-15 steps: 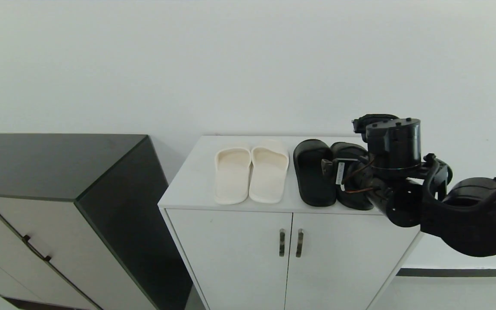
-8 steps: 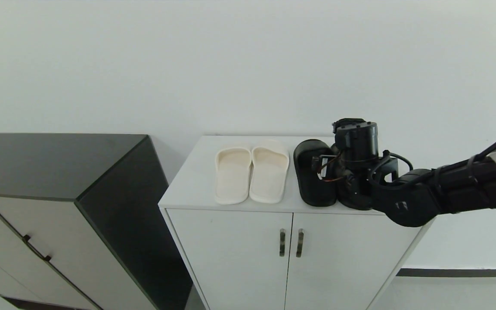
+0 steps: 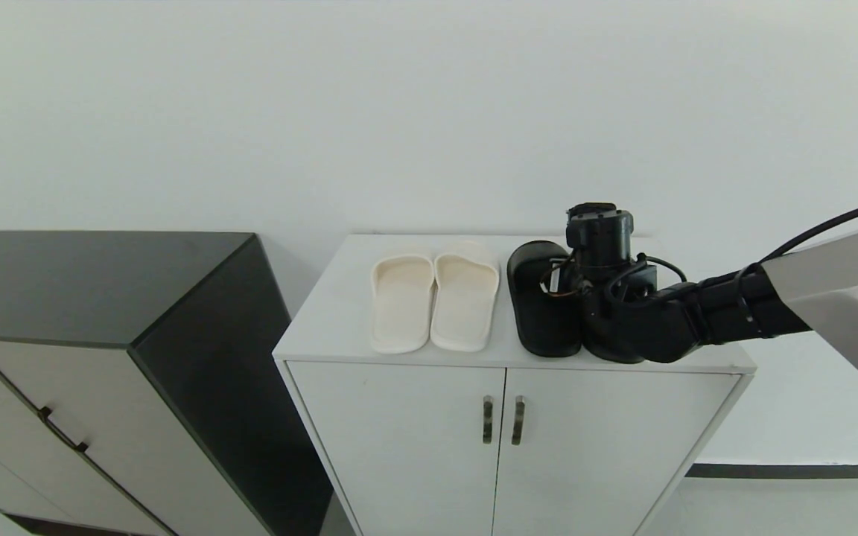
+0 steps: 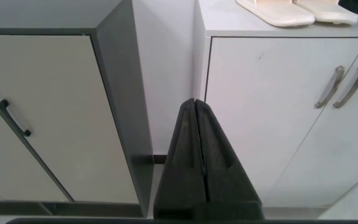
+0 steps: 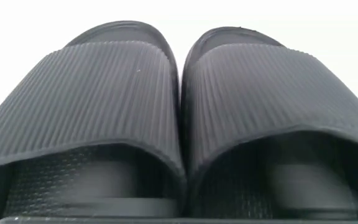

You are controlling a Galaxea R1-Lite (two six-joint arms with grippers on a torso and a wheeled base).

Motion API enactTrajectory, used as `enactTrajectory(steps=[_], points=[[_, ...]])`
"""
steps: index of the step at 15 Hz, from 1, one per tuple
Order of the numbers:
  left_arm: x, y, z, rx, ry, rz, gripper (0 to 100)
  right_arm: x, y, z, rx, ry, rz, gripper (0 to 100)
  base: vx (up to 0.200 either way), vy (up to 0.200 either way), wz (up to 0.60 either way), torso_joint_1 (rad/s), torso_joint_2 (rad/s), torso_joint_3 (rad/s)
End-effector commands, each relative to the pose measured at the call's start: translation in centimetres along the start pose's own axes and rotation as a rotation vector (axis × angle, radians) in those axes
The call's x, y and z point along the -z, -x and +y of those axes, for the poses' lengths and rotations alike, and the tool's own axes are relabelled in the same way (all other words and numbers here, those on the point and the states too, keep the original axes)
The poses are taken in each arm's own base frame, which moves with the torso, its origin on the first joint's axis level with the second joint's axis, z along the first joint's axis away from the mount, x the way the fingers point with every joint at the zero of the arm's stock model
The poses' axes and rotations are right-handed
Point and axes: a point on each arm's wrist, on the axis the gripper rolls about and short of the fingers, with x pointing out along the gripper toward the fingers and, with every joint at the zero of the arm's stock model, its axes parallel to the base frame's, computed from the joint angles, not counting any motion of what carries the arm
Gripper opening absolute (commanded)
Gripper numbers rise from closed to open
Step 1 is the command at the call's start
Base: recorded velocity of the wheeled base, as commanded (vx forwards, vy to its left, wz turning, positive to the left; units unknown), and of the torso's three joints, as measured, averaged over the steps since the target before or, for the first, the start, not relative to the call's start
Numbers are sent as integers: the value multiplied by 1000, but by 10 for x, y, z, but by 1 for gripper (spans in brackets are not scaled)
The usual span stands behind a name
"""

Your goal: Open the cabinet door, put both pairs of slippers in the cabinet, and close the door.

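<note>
The white cabinet [image 3: 399, 439] has both doors shut, its two handles [image 3: 503, 419] meeting at the middle. On its top lie a cream pair of slippers [image 3: 433, 300] and, to their right, a black pair of slippers [image 3: 543, 301]. My right gripper [image 3: 597, 301] is down over the right-hand black slipper and hides most of it. The right wrist view looks from very close at the ribbed straps of the black pair [image 5: 179, 106]. My left gripper [image 4: 195, 109] hangs low in front of the gap beside the white cabinet [image 4: 272, 93], shut with nothing in it.
A taller cabinet with a black top [image 3: 94, 279] and pale doors [image 3: 49, 439] stands close to the left of the white one. A white wall rises right behind both. Pale floor shows at lower right [image 3: 794, 506].
My right arm has stretched forward and to the left, from in front of the cabinet's right edge to down over the black slippers. Slippers and doors have not moved.
</note>
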Motion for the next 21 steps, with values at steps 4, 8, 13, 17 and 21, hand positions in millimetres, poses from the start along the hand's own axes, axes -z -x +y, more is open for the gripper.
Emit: enactTrajectory(steps=[4,8,13,17,21], points=[[0,0,0,-2,4,-1,0,-1,-1,-2,8,-1,-3,0,0,0,0,0,0,0],[0,0,0,-2,4,-1,0,-21,21,-9,-7,-19,-28,0,0,0,0,0,0,0],[0,0,0,1,-3,-1,0,-47,116,-27,-285,-20,-21,0,0,0,0,0,0,0],[0,0,0,1,-3,1,0,-32,205,-58,-671,37,71,0,0,0,0,0,0,0],[0,0,0,1,-1,-1,0,-26,227,-73,-827,60,128,0,0,0,0,0,0,0]])
